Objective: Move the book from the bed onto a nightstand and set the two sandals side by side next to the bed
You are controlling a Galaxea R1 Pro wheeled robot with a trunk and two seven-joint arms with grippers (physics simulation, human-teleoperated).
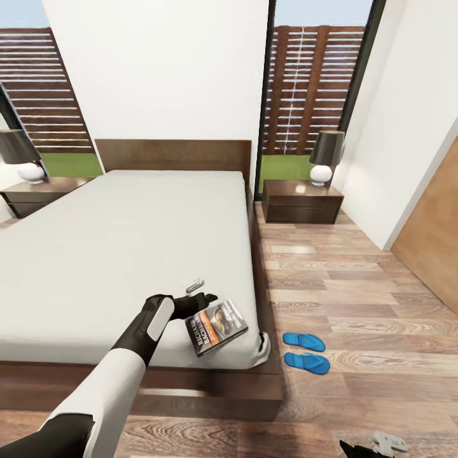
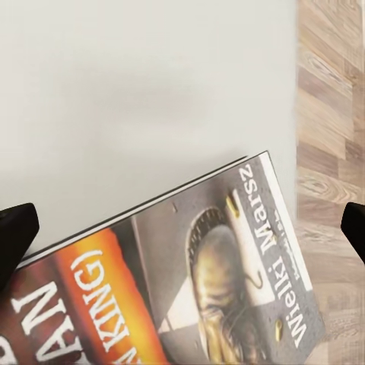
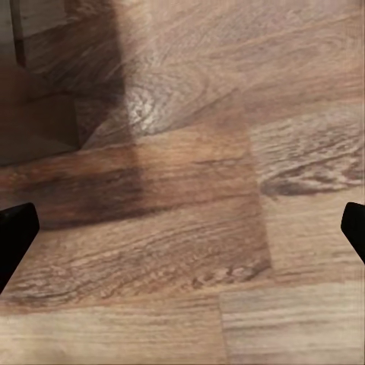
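My left gripper (image 1: 205, 299) spread wide, poised over thin paperback book with grey-and-orange cover (image 1: 216, 327), lying flat near foot corner of light-grey mattress bed (image 1: 127, 254).

Book: light, flexible, glossy cover, judged slippery. Best pinch across one overhanging edge or spine; soft mattress gives underneath.

My right gripper (image 3: 182, 228) spread wide above wood-plank floor (image 3: 190, 251), empty.

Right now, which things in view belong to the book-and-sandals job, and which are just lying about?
Belong to the job:
- book, lying near the bed's foot corner, left gripper by it with jaws open
- bed
- two sandals, on the floor beside the bed
- nightstand, and the other nightstand

Just lying about:
- lamp and lamp, one on each nightstand
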